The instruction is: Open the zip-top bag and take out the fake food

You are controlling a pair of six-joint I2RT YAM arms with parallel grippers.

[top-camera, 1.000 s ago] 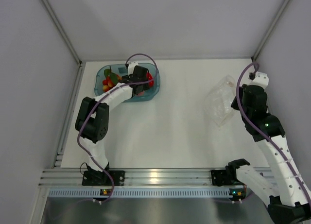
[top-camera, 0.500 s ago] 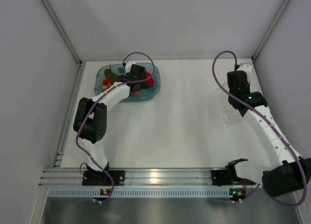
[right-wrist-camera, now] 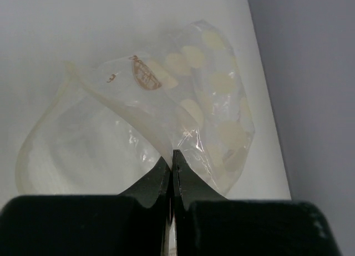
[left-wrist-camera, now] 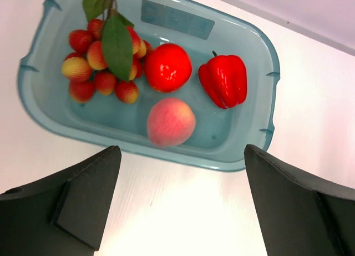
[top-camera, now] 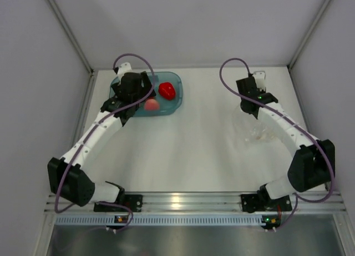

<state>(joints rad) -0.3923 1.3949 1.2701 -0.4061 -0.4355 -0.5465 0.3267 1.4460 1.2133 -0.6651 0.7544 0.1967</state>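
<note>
The fake food lies in a teal tray [left-wrist-camera: 233, 131]: a berry cluster [left-wrist-camera: 100, 59] with green leaves, a tomato [left-wrist-camera: 168, 67], a red pepper [left-wrist-camera: 223, 80] and a peach [left-wrist-camera: 171, 122]. My left gripper [left-wrist-camera: 182, 172] is open and empty above the table just before the tray's near rim. In the top view it [top-camera: 130, 95] stands over the tray's left part, beside the pepper [top-camera: 167, 90] and peach [top-camera: 151, 104]. My right gripper [right-wrist-camera: 172, 154] is shut on a fold of the clear dotted zip-top bag [right-wrist-camera: 211, 100], which looks empty. In the top view the bag [top-camera: 256, 127] lies below that gripper [top-camera: 250, 96].
The teal tray [top-camera: 177, 81] stands at the back left of the white table. Grey walls close in the left, back and right sides; the right wall is close to the bag. An aluminium rail [top-camera: 183, 200] runs along the near edge.
My left gripper has drawn back from over the tray's middle to its left, and the peach and pepper now show. My right arm has swung left and toward the back wall, still holding the bag.
</note>
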